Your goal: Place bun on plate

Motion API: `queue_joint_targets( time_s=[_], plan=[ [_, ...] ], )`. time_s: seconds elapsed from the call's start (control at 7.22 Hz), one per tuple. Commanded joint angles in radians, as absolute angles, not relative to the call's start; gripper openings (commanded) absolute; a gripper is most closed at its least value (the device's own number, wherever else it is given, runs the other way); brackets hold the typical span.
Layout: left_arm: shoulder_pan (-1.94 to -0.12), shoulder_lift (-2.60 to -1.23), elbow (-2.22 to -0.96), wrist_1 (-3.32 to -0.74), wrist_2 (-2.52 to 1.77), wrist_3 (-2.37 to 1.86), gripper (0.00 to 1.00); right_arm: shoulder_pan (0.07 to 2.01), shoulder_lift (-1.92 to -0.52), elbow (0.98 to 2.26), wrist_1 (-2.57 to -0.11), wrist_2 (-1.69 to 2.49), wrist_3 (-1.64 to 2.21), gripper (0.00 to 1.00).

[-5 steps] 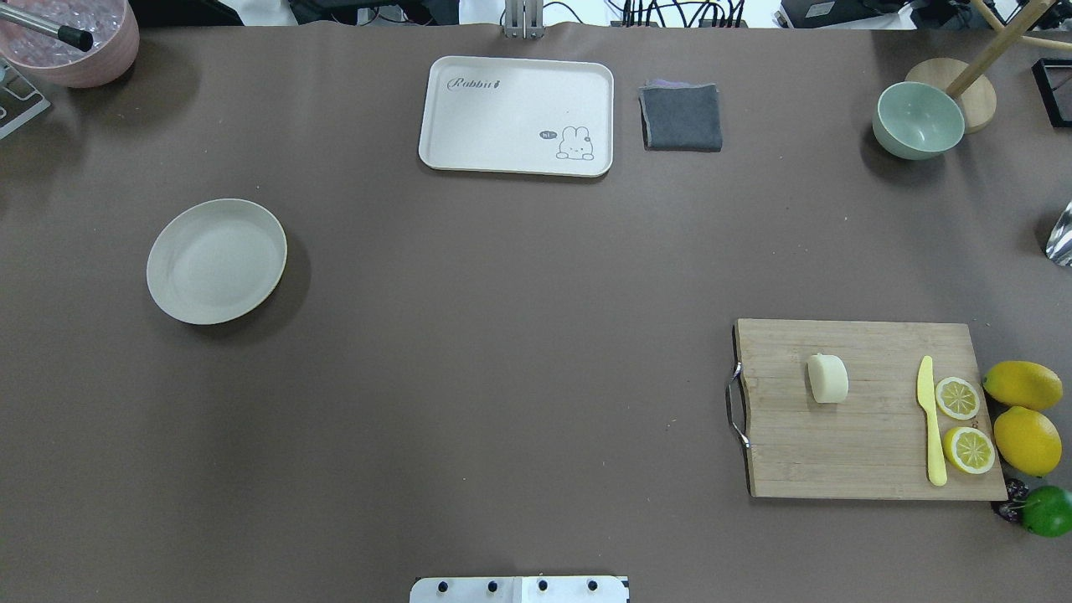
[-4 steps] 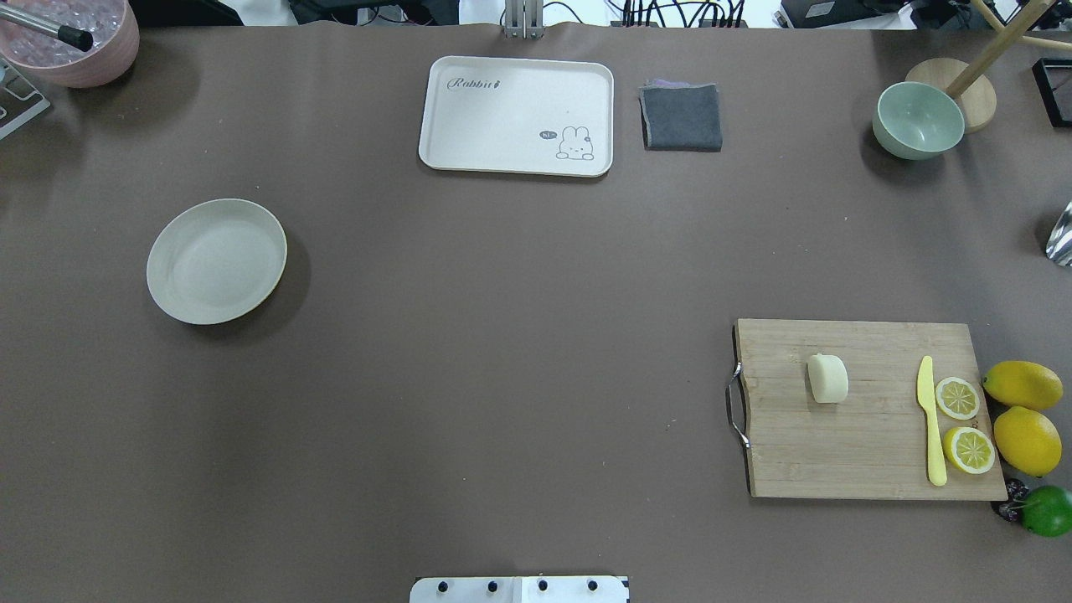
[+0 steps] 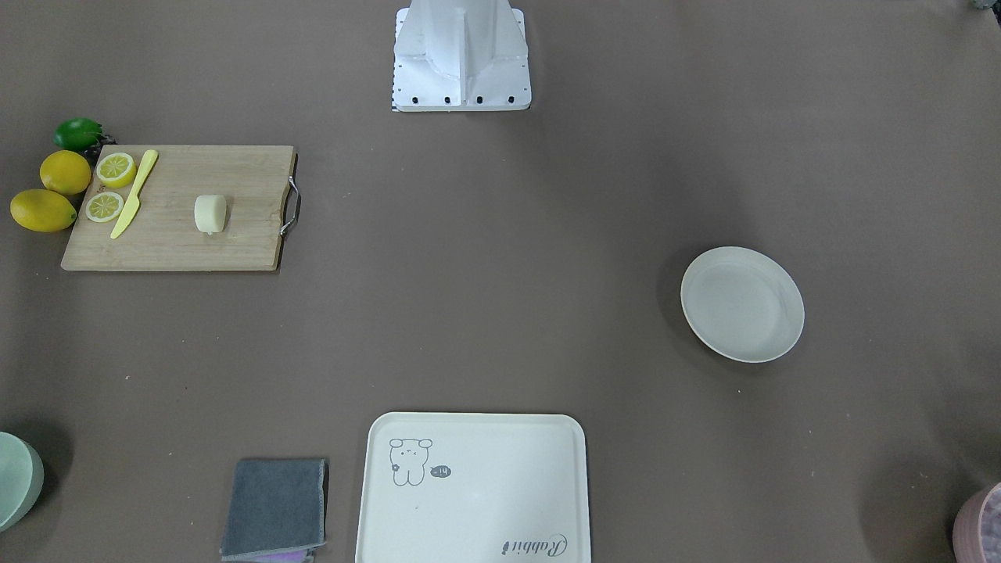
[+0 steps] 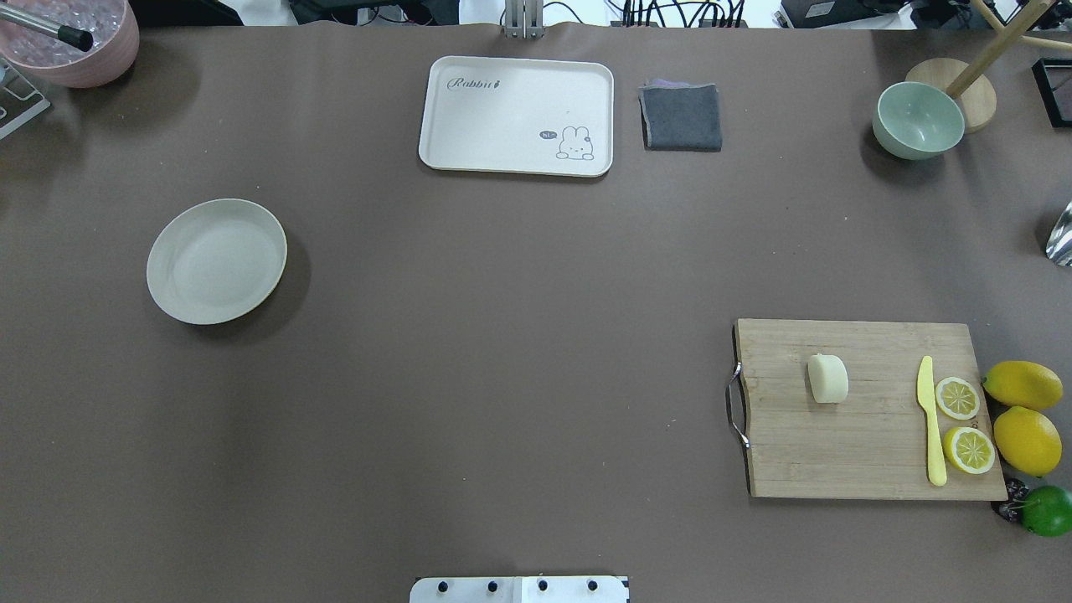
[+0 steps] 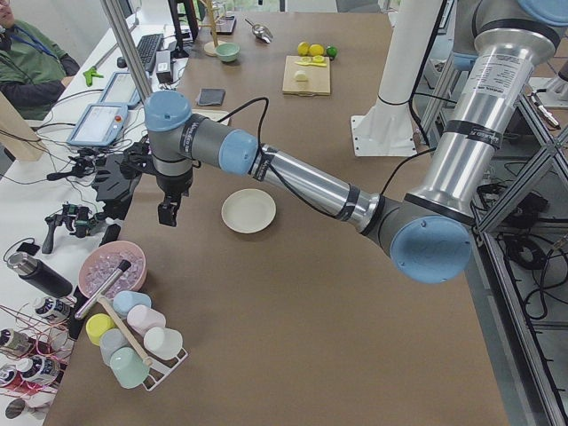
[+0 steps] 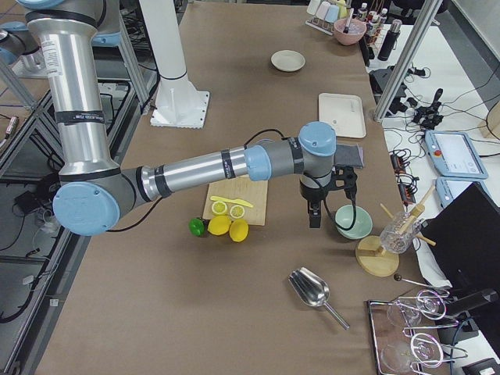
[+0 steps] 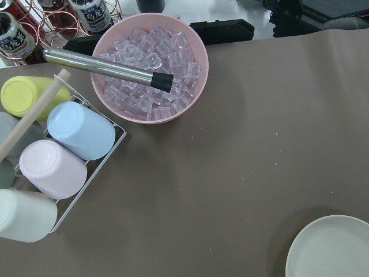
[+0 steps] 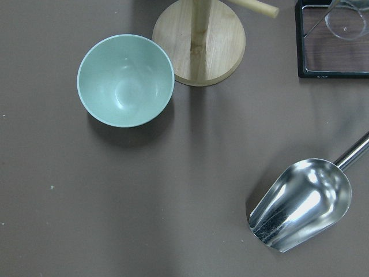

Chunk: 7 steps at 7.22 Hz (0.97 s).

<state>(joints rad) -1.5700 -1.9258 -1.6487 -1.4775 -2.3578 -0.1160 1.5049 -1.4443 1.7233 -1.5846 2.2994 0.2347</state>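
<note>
The bun lies on its own on the wooden cutting board at the right of the overhead view, also seen in the front view. The empty plate sits far off on the table's left side, and its edge shows in the left wrist view. My left gripper hangs above the table beside the plate, near the table's left end. My right gripper hangs by the pale green bowl, past the board. I cannot tell whether either is open or shut.
A yellow knife, lemon halves and whole lemons lie at the board's right. A cream tray and grey cloth sit at the far edge. A pink ice bowl, a cup rack and a metal scoop stand near the table ends.
</note>
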Motion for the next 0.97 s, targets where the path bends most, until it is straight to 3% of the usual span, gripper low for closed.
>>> queue_joint_targets(
  time_s=[0.0,0.83],
  plan=[
    [-1.568,-1.937,-1.635,-1.476,-2.353,-0.126,0.98,1.505,-1.443,1.727,-1.585,2.304,0.236,1.0],
    [-1.566,-1.927,-1.678,-1.482,-2.361,-0.391,0.98,1.505,-1.453,1.726,-1.586,2.306,0.236,1.0]
  ],
)
